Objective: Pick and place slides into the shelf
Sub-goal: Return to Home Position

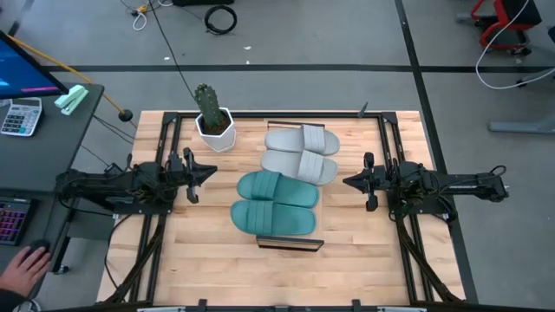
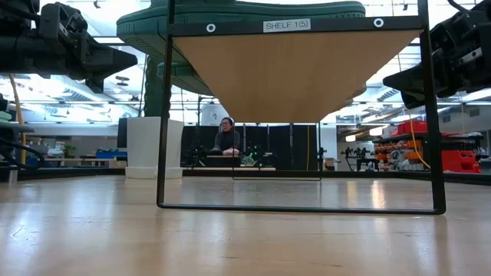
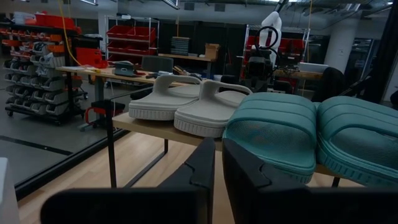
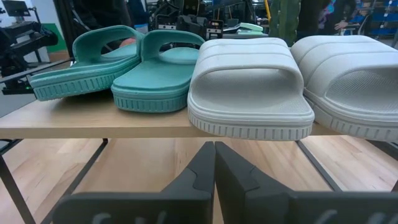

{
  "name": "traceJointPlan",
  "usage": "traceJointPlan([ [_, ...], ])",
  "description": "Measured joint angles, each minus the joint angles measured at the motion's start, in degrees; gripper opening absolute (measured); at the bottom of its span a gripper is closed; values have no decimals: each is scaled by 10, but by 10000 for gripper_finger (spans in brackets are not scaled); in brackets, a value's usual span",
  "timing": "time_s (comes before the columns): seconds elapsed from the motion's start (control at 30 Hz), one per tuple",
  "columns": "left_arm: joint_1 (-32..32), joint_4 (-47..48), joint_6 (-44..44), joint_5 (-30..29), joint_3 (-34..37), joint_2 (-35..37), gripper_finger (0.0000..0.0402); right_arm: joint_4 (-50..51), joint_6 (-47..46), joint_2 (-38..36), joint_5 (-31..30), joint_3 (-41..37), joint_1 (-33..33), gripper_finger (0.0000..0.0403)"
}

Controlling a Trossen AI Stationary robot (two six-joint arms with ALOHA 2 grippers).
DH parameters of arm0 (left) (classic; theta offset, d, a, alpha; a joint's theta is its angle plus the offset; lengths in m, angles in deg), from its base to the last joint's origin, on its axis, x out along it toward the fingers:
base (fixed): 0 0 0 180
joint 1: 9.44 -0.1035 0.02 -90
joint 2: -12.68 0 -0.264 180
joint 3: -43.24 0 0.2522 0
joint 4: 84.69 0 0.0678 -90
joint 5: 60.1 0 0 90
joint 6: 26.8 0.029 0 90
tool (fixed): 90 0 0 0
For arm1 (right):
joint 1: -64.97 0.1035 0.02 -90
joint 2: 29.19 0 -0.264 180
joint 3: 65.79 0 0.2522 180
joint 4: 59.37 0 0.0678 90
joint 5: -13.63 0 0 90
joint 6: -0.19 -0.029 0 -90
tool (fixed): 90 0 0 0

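Four slides (image 1: 276,217) fill the shelf (image 1: 290,245) top almost end to end. Beneath it the space looks open, as the low view and both wrist views show. Bare tabletop (image 1: 217,251) flanks both long sides; a potted cactus (image 1: 213,121) stands near its far left corner.

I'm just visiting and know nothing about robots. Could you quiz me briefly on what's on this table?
1. True or false: all four slides lie on the shelf.
2. Which colour pair lies nearer the cactus? A grey, B teal.
3. Fill in: the left gripper and right gripper are both ____ (open or shut).
Key: 1 true; 2 A; 3 shut.
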Motion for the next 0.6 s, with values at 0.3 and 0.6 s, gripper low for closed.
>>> traceJointPlan([
  [0.3, 0, 0, 0, 0, 0, 0, 30, 0, 0, 0, 0, 0, 0, 16],
  [0.6, 0, 0, 0, 0, 0, 0, 24, 0, 0, 0, 0, 0, 0, 16],
])
